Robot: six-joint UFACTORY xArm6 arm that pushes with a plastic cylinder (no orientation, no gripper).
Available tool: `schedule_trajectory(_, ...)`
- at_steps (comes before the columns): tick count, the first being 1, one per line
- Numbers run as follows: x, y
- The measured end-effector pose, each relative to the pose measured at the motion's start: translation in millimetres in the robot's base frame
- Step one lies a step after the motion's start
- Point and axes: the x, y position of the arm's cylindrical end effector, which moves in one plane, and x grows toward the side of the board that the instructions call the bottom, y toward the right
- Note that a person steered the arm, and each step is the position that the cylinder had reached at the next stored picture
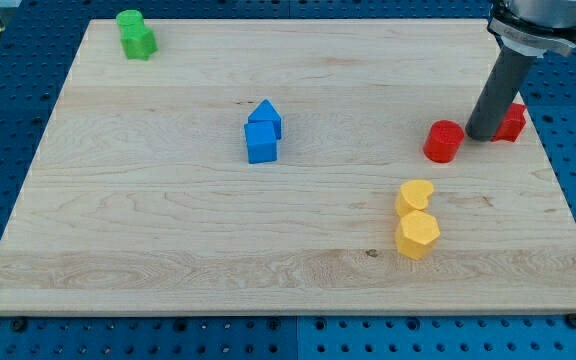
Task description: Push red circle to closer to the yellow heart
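Note:
The red circle (444, 140) lies on the wooden board (168, 230) at the view's right. The yellow heart (415, 196) lies below it and slightly left, a short gap apart. My tip (484, 135) stands just right of the red circle, close to it; I cannot tell if they touch. A second red block (513, 121) sits right behind the rod, on its right side.
A yellow hexagon (417, 235) touches the yellow heart from below. Two blue blocks (262, 132) sit together mid-board. Two green blocks (135, 35) sit at the top left corner. The board's right edge is near the red blocks.

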Motion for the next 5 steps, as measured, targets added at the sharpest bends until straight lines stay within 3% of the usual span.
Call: schedule_trajectory(5,2,-58)
